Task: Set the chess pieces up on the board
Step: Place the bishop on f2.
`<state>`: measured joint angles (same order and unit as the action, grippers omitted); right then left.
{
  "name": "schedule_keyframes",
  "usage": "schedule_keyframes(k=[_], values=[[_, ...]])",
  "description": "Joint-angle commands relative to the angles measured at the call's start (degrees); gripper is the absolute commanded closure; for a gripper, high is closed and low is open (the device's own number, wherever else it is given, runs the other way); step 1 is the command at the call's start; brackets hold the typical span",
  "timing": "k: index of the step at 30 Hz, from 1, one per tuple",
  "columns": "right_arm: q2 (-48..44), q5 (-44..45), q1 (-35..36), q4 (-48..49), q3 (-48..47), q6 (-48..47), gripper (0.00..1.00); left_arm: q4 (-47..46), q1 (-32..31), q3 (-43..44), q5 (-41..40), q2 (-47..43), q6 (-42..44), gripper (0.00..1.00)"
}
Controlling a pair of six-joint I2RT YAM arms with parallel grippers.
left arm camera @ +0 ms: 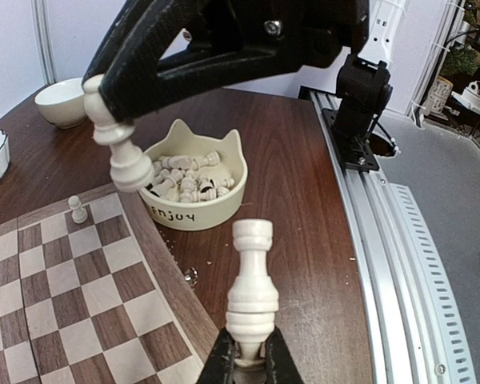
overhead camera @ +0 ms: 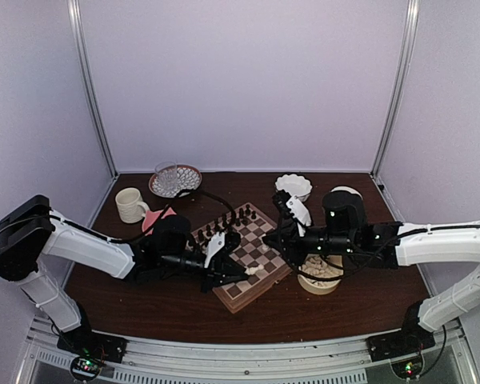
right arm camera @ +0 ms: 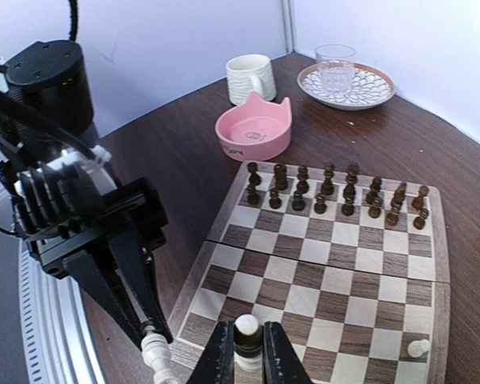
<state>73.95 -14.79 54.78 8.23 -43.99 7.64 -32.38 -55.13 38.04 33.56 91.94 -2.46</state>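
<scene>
left gripper (left arm camera: 248, 356): squeezing narrow on a cream rook (left arm camera: 252, 280) by its base, near the board (left arm camera: 56, 296) edge
right gripper (right arm camera: 246, 356): clamping a cream piece (right arm camera: 246, 330) over the board's near edge
chess pieces (left arm camera: 188, 180): lying heaped in the cat-eared bowl (left arm camera: 194, 214)

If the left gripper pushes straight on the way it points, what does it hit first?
Probably the cream cat-eared bowl of white pieces, ahead of the left gripper and slightly left; only bare dark wooden table lies between. Depth unclear: the table may come first.

board (right arm camera: 328, 272): checkered wood, pale rim, lying flat | chess pieces (left arm camera: 188, 182): cream, heaped in bowl (left arm camera: 184, 218) just beside it | pawn (left arm camera: 78, 210): upright on an edge square | rook (left arm camera: 252, 288), second piece (left arm camera: 130, 164): held aloft
</scene>
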Motion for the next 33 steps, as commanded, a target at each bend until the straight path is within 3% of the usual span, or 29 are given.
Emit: schedule_keyframes(k=[1, 8, 18, 33], values=[[-1.38, 11.97, 0.28, -1.77, 1.49, -0.49, 0.89, -0.31, -0.3, 1.23, -3.66, -1.1, 0.7, 1.0], [3.81, 16.44, -0.03, 0.84, 1.89, 0.58, 0.89, 1.76, -0.25, 0.55, -10.77, -4.1, -0.41, 0.99], [15.74, 10.75, -0.09, 3.05, -2.14, 1.94, 0.88, 3.57, 0.34, -1.56, -22.03, -8.39, -1.36, 0.98], [20.96, 9.99, -0.53, -0.35, -6.19, 2.12, 0.86, 5.11, 0.3, -1.23, -24.8, -8.59, -1.58, 0.97]])
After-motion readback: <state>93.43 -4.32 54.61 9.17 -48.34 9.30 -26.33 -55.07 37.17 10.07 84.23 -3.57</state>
